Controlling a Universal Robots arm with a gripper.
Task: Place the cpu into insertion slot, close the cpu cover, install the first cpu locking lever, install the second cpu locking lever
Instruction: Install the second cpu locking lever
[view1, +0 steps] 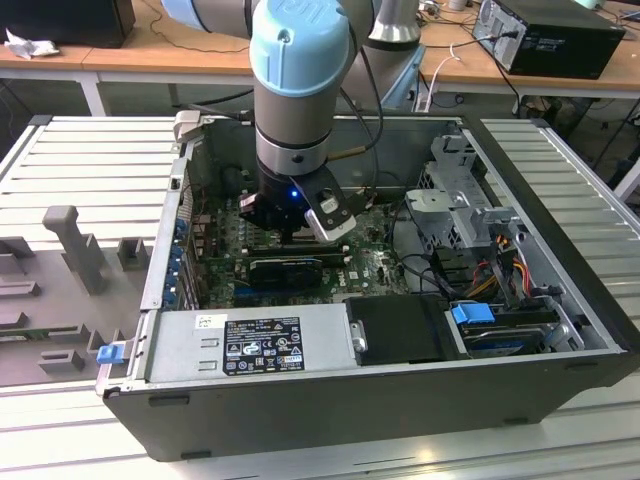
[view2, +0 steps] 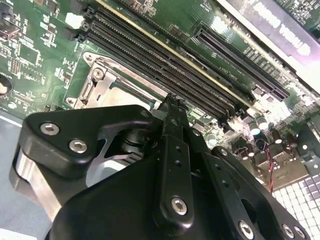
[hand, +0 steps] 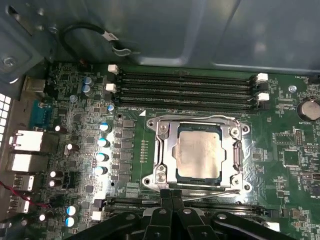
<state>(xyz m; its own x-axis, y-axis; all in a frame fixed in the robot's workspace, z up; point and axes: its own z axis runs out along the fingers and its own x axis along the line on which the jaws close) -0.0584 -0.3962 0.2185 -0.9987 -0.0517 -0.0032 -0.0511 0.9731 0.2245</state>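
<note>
In the first wrist view the pale silver cpu lies flat in the insertion slot, whose dark rim shows just under the chip. The grey metal cpu cover lies down around the chip. One thin wire lever runs along the socket's far edge. Another lever slants along the near edge, right by my fingertips. My gripper is shut, with nothing visibly between the fingers. In the second wrist view the shut gripper points at the cover. In the exterior view the gripper hangs low inside the case.
Long black memory slots lie just beyond the socket. A black graphics card sits close in front of the gripper. A drive cage and loose cables crowd the case toward the exterior view's right.
</note>
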